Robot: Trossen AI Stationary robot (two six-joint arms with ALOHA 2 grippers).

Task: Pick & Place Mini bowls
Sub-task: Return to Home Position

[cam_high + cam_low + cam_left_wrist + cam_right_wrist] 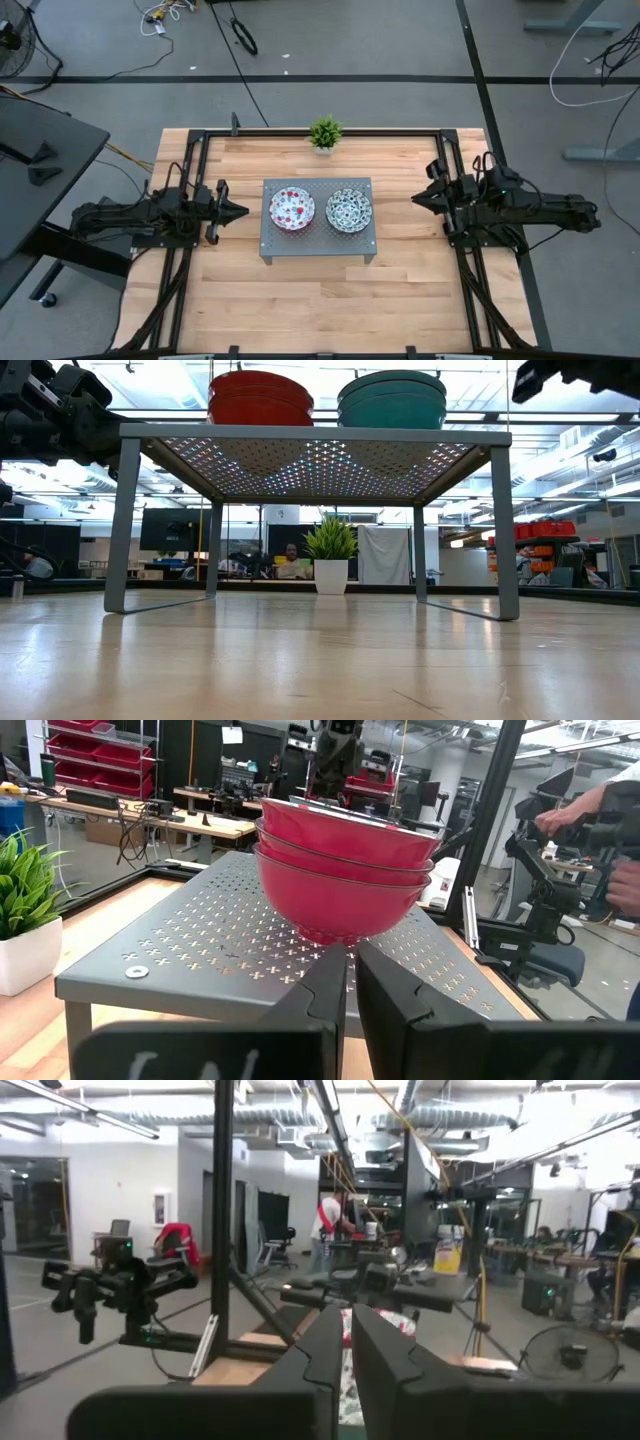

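Note:
The mini bowls sit in two stacks on a grey perforated metal stand (318, 245) at the table's middle. The red-spotted stack (292, 208) is on the stand's left half, and its red outer walls (340, 870) show in the middle of the left wrist view. The blue-green stack (348, 210) is on the right half and looks teal from the side (392, 398). My left gripper (243, 211) hovers shut just left of the stand, pointing at the red stack. My right gripper (414, 199) hovers shut just right of the stand, pointing at the blue-green stack.
A small green potted plant (324, 132) stands at the table's far edge, behind the stand. The stand rests on thin legs (122, 525) with open room beneath it. Bare wood (320, 305) lies between the stand and the near edge. A person's hands (600, 830) show in the room beyond.

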